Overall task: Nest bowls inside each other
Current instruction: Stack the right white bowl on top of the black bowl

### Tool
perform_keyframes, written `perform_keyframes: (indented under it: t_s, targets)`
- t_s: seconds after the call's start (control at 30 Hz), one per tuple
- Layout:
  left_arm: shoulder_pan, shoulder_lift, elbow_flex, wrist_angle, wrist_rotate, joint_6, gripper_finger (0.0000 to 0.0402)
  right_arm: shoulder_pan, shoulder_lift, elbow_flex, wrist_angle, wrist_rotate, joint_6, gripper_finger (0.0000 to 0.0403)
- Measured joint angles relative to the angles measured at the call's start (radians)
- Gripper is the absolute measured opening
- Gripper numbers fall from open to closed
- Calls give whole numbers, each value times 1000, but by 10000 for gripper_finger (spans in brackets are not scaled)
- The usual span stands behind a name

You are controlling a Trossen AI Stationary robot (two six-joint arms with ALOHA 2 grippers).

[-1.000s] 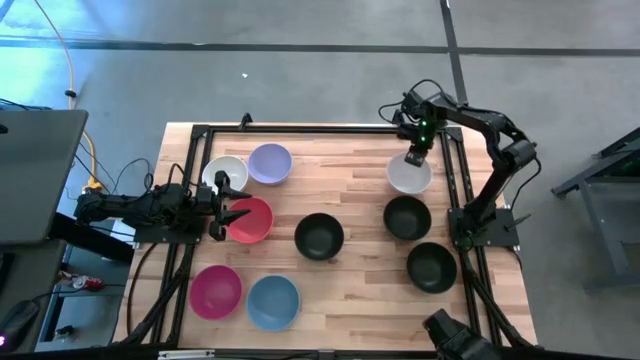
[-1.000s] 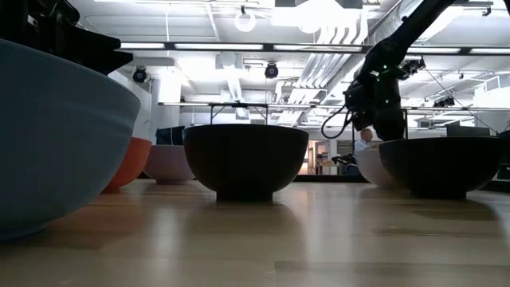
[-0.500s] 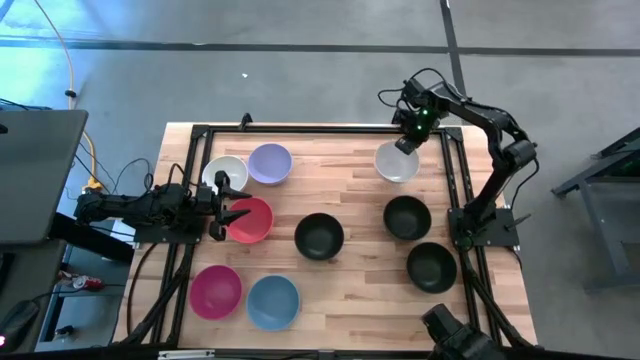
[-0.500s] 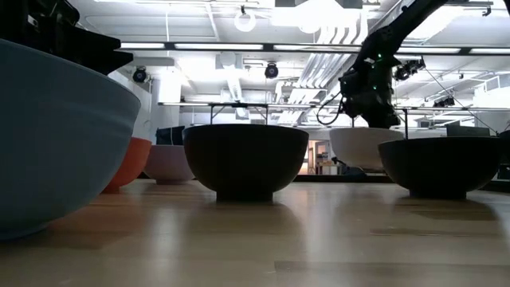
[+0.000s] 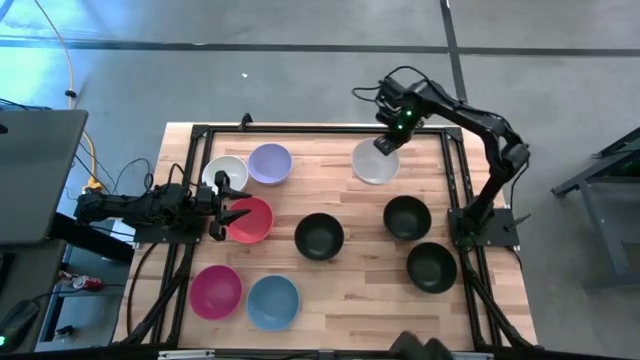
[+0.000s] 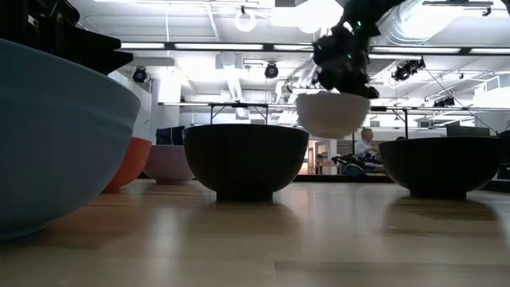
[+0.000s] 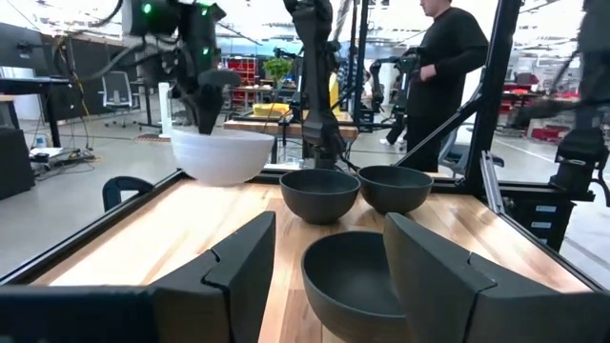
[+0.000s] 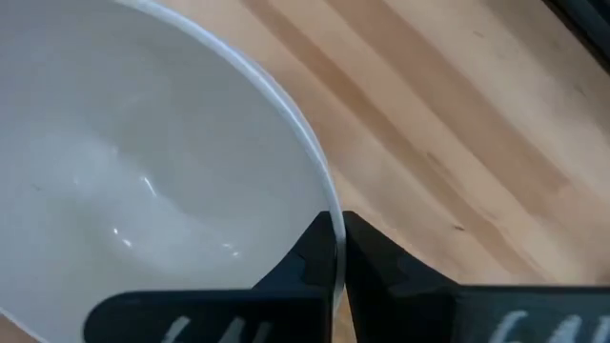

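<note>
Now the right gripper (image 5: pixel 388 141), clamped on a white bowl's (image 5: pixel 375 164) rim, has carried it leftward, airborne.

A grey concrete floor (image 5: pixel 300 80) is seen around the wooden table (image 5: pixel 340 260), crossed by dark seams; white ducts and strip lights (image 6: pixel 231 48) are hung from the ceiling; a person in black (image 7: pixel 448 67) is seen among distant workbenches.

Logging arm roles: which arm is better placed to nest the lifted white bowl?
Right: its tool already pinches the airborne white bowl by the rim. The left tool waits, open, beside the red bowl.
</note>
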Motion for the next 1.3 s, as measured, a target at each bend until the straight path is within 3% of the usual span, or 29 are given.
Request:
perform_keyframes:
  t_s: [0.37,0.63,0.83,1.03,1.3]
  targets:
    - [0,0,0,-4,1,-29,186,260,0,94,13,-63,276,0]
    - [-1,2,0,-48,21,-53,186,402,15,96,134,-113,436,0]
    - [-1,2,0,-49,26,-77,186,486,107,124,147,-158,448,0]
    - [-1,2,0,-51,35,-104,186,540,257,334,78,-137,376,0]
    - [-1,2,0,-52,36,-105,186,586,483,663,-231,43,281,0]
